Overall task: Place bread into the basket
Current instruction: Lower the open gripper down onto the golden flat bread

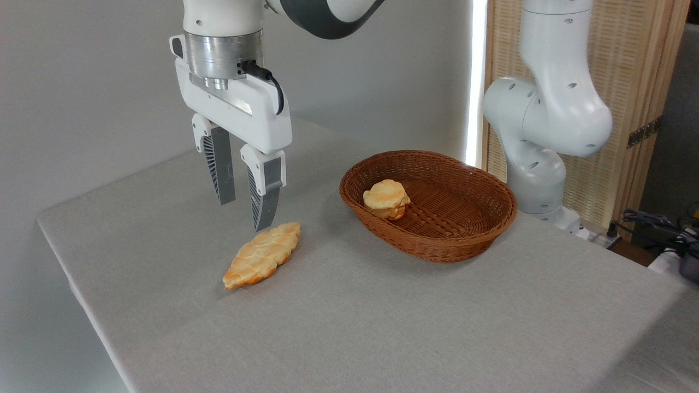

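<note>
I see the ridged, leaf-shaped bread (262, 255) lying flat on the grey cloth table (382, 327), left of the woven wicker basket (458, 240). A puffy round bun (386, 198) sits inside. My gripper (244, 213) hangs well above the bread, ribbed fingers (266, 196) spread, holding nothing.

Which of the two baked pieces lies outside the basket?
The long leaf-shaped bread, flat on the table below the open gripper; the round bun sits inside the basket.
</note>
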`<state>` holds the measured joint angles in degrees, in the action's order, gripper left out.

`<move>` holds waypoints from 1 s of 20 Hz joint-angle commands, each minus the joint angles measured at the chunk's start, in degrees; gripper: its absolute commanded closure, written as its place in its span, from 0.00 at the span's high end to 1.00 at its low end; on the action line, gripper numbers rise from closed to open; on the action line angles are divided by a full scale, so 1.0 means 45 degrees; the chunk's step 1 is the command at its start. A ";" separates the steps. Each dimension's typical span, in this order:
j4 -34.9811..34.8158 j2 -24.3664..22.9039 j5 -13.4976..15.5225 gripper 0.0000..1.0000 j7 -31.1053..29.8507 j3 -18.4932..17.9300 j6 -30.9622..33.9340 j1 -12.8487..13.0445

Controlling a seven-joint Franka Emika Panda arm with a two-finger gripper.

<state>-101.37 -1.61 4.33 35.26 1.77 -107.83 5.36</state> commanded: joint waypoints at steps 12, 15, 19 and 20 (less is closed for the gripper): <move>-0.0502 0.1353 0.0229 1.00 -0.0198 0.0874 -0.0179 0.0470; -0.0502 0.1763 0.0229 1.00 -0.0315 0.1167 -0.0179 0.0490; -0.0502 0.2232 0.0229 1.00 -0.1369 0.1305 -0.0159 0.0490; -0.0502 0.2330 0.0209 1.00 -0.1370 0.1343 -0.0159 0.0490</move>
<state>-103.74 7.58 4.50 30.99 7.81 -107.82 7.46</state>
